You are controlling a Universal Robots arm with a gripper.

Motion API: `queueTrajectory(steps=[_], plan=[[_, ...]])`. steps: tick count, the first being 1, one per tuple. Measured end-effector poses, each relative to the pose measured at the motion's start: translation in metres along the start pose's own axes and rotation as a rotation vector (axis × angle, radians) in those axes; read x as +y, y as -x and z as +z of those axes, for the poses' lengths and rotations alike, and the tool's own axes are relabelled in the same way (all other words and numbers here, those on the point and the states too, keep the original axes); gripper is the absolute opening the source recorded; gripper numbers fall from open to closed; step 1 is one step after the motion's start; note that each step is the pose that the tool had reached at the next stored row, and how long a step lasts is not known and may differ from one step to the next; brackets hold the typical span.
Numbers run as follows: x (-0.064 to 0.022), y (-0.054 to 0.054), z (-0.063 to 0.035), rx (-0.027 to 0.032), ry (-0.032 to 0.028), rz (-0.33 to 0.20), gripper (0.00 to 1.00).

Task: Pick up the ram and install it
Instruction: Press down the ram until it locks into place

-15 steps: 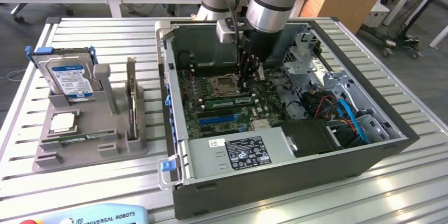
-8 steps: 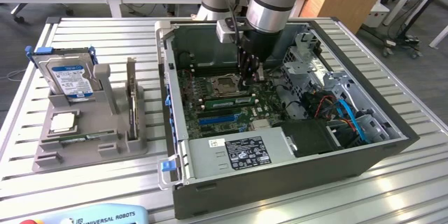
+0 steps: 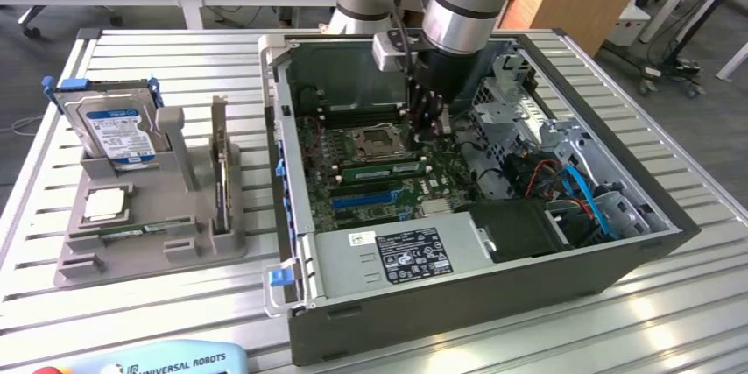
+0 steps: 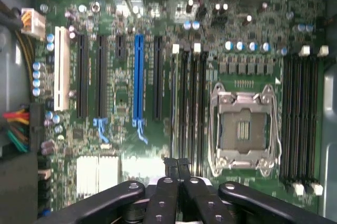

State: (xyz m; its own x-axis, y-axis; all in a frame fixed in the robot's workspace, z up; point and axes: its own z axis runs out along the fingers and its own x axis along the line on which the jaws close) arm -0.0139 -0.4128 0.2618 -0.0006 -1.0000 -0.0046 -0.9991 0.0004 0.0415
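**RAM INSTALLATION: STATUS AND PARTS COUNT**

**Status.** The gripper (image 3: pixel 429 125) is inside the open computer case (image 3: pixel 468 291), low over the motherboard (image 4: pixel 121 145). Its fingers are closed flat against each other, with nothing visible between them. In the wrist view the fingertips (image 4: pixel 171 165) sit directly over the bank of memory slots (image 4: pixel 188 108) beside the processor socket (image 4: pixel 243 129).

In the exterior view a green stick, judged to be the ram (image 3: pixel 377 165), lies along that bank, on the side of the socket nearer the camera. The pick-up therefore appears complete and the stick has been brought to its slot. Whether it is fully seated and its latches are closed cannot be told.

**Count.**
- Arm: one. Gripper: one.
- Computer case: one, side panel off.
- Processor socket: one, empty.
- Memory slot banks: two, one on each side of the socket.
- Long expansion slots: one white (image 4: pixel 61 69), one blue (image 4: pixel 138 77), the rest black.
- Grey parts holder (image 3: pixel 152 251), on the table (image 3: pixel 152 50) at the exterior view's left: one. It carries one hard drive (image 3: pixel 117 133) and one square processor chip (image 3: pixel 104 205). A second stick may lie in its front groove, but this is not certain.
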Motion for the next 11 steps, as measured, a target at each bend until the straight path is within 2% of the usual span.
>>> queueTrajectory(steps=[7,11], plan=[[-0.0195,0.000,-0.0008,-0.0001,-0.0001,0.000,0.10],[-0.0204,0.000,-0.0008,0.0000,0.0000,0.000,0.10]])
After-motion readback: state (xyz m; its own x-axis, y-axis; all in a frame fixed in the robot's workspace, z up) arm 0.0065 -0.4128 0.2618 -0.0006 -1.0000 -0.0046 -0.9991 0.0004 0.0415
